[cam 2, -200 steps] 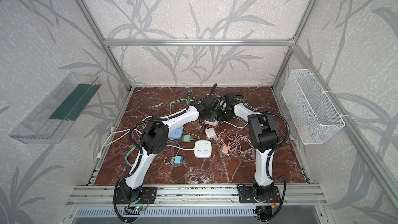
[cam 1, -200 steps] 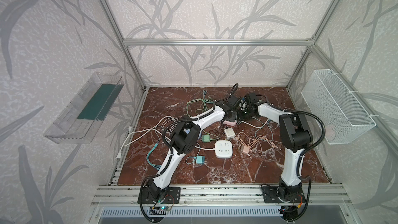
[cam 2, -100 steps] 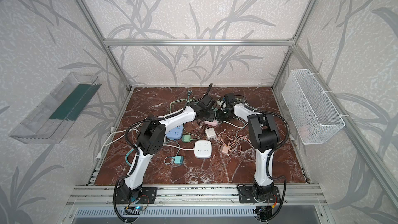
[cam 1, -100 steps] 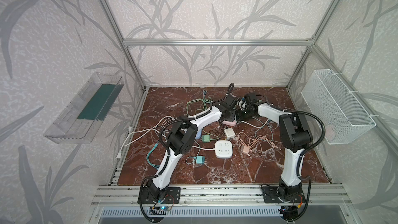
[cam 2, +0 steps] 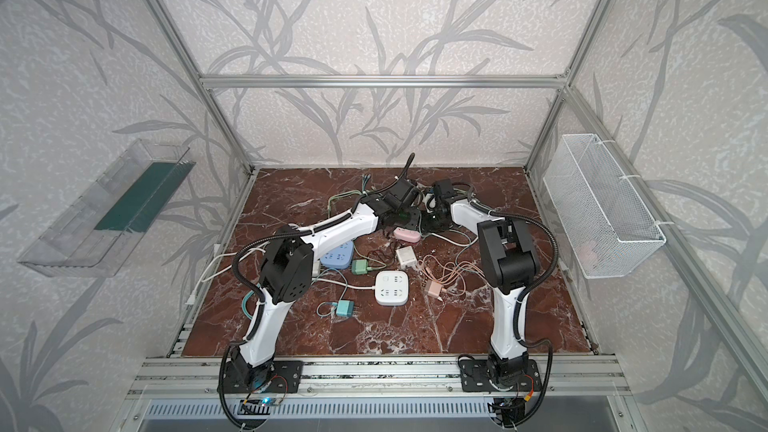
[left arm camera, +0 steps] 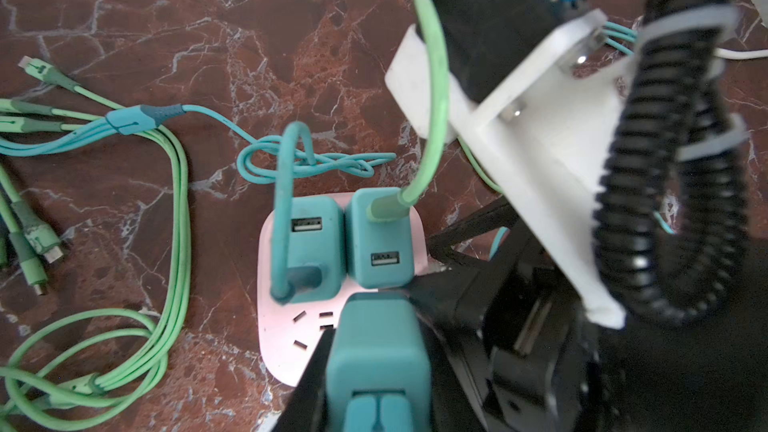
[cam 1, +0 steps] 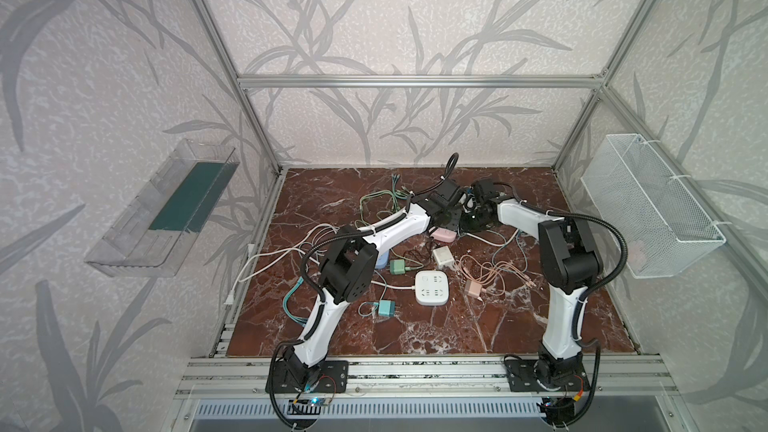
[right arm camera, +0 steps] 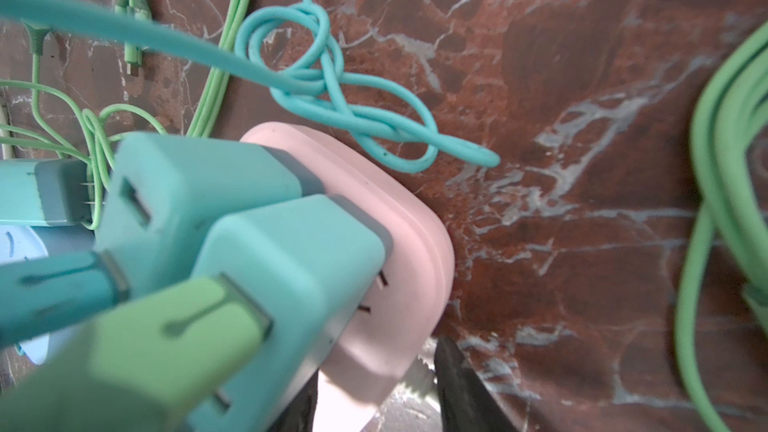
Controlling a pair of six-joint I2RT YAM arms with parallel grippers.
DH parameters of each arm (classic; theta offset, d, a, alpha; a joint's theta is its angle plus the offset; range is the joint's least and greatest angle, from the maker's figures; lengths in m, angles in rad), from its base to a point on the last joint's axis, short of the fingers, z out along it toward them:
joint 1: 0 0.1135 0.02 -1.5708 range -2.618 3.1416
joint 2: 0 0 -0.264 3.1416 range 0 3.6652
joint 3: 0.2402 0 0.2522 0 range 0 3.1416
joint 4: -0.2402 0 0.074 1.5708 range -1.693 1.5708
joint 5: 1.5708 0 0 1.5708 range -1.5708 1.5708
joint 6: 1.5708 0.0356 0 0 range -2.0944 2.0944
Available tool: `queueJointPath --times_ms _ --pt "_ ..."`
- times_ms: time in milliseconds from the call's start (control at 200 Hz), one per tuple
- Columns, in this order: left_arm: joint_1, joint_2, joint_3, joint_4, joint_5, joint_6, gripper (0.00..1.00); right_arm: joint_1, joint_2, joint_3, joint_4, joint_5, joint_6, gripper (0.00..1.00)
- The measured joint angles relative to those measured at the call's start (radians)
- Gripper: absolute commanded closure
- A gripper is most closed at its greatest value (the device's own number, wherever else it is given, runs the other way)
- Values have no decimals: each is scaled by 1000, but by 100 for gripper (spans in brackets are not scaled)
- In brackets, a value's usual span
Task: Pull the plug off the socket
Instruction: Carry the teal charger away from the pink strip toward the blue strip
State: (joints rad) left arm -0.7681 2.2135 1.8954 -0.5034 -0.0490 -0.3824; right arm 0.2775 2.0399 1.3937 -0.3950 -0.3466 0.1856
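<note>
Red-brown marble tabletop (cam 1: 415,334) fills the cage floor, strewn with cables (cam 1: 374,205). I have both arms meeting at the far centre over the pink socket (cam 1: 444,235). On my left wrist camera the left gripper (left arm camera: 374,371) is clenched on a teal plug (left arm camera: 378,326), its black fingers (left arm camera: 316,371) flanking the body. The plug sits over the socket's bare slots, beside two more teal plugs (left arm camera: 307,243) seated side by side in it. I cannot tell whether its prongs are clear. On the right wrist camera the right gripper (right arm camera: 378,401) grasps the pink socket's edge. A white socket (cam 1: 432,288) lies nearer, well apart.
</note>
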Motion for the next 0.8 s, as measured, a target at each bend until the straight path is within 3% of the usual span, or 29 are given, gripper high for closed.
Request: queueJointPath --times_ms 360,800 --pt "3 -42 -84 23 -2 -3 87 -8 -5 -19 27 -15 3 49" --pt "55 -217 -371 133 62 -89 86 -14 -9 -38 54 -31 4 48"
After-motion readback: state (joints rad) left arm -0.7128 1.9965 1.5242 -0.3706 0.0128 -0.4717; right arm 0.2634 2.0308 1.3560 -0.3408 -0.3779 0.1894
